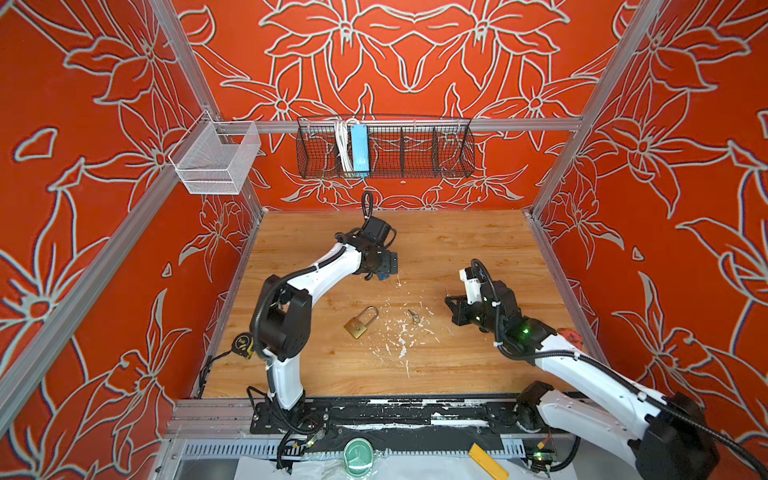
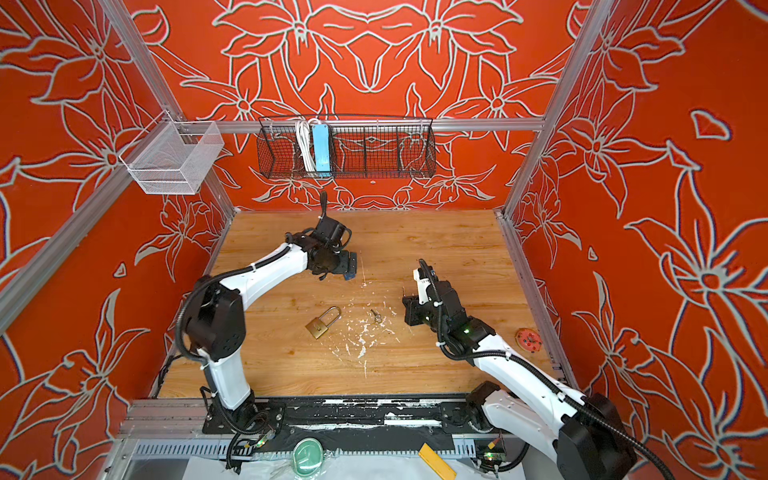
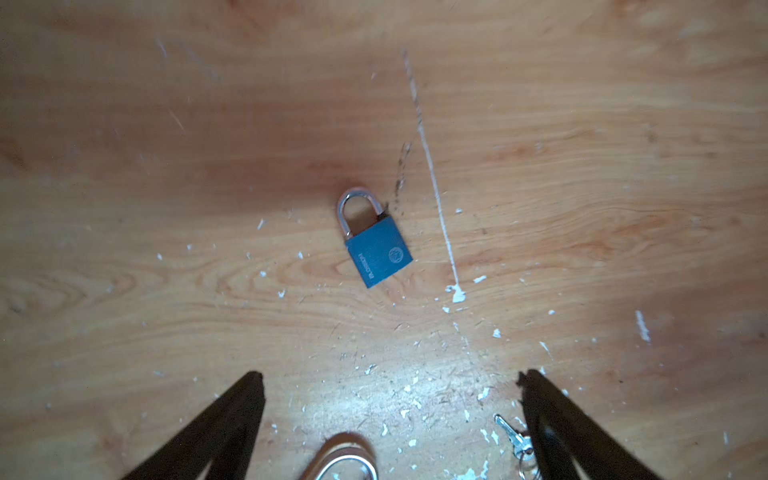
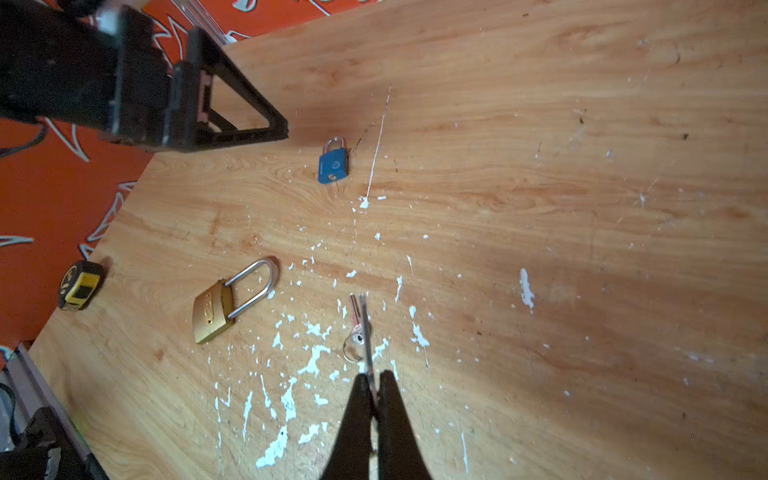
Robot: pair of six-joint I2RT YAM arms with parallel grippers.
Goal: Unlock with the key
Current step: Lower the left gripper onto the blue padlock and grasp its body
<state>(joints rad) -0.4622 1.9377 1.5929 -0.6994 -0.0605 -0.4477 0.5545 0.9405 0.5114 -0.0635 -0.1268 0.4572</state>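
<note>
A small blue padlock (image 3: 376, 245) lies flat on the wooden table (image 1: 478, 249), shackle closed, and is also seen in the right wrist view (image 4: 333, 163). My left gripper (image 3: 390, 376) hovers open above it, empty; in a top view it (image 1: 388, 264) covers most of the lock. A brass padlock (image 1: 360, 324) with a long shackle lies mid-table (image 4: 220, 303). My right gripper (image 4: 376, 376) is shut on a thin key (image 4: 362, 307), held off the table to the right (image 1: 449, 297). Another key (image 1: 412, 314) on a ring lies on the table.
A yellow and black tape measure (image 1: 243, 344) sits at the table's left edge. An orange round object (image 2: 528, 340) lies near the right edge. A black wire basket (image 1: 384, 149) and a white mesh basket (image 1: 216, 160) hang on the walls. White flecks cover the table's middle.
</note>
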